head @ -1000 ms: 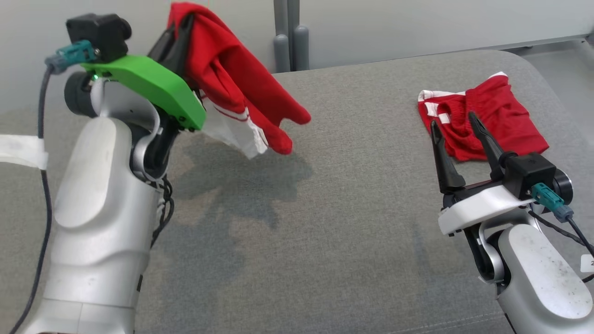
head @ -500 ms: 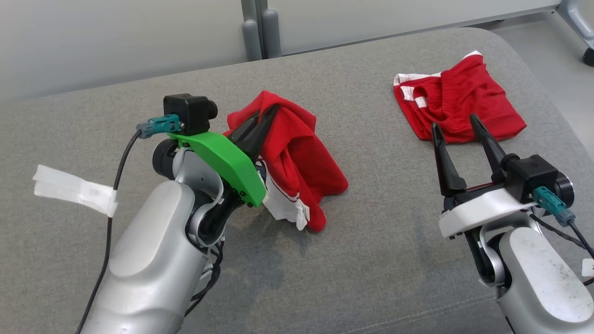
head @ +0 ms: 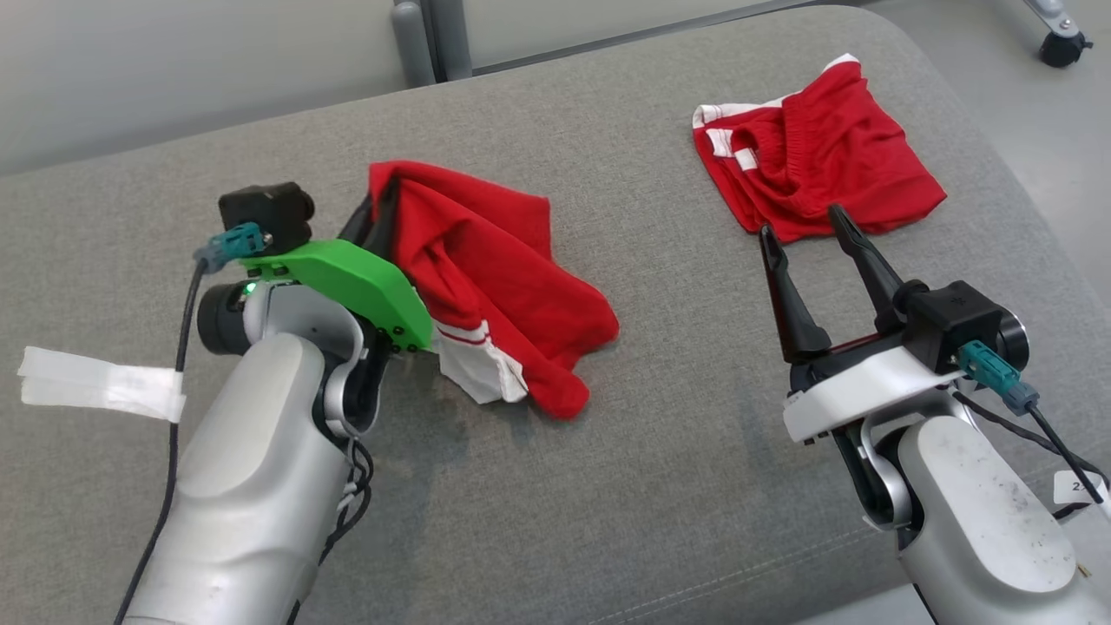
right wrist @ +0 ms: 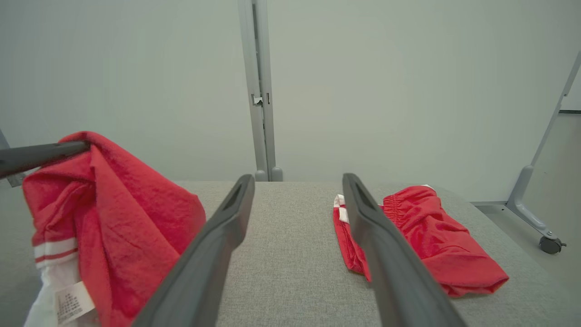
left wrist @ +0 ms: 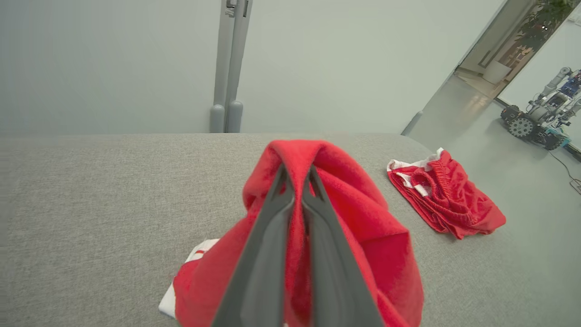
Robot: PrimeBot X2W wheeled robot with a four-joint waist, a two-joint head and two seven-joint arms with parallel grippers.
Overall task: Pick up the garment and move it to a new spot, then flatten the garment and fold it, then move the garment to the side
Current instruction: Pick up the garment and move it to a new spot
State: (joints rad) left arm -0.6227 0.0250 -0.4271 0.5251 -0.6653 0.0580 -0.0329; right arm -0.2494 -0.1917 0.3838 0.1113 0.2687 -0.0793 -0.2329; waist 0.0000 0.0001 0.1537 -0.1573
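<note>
The garment (head: 495, 278) is a crumpled red piece with a white striped hem. My left gripper (head: 386, 187) is shut on its top fold, holding that edge up while the lower part rests on the grey padded surface (head: 608, 486). In the left wrist view the closed fingers (left wrist: 272, 254) pinch red cloth (left wrist: 363, 213) at the gripper's tip (left wrist: 297, 170). My right gripper (head: 800, 221) stands open and empty at the right, apart from the held garment (right wrist: 122, 204); its own view shows the spread gripper (right wrist: 298, 177).
A second red garment with white trim (head: 825, 165) lies bunched at the far right, just beyond my right fingertips, and shows as the second red garment (left wrist: 447, 200) (right wrist: 431, 231). White tape (head: 95, 391) sits at the left edge. A grey post (head: 425, 39) stands behind.
My left gripper has come down with the garment, from hanging high above the surface to its lower part resting on it. The head camera has shifted. The right gripper stays open.
</note>
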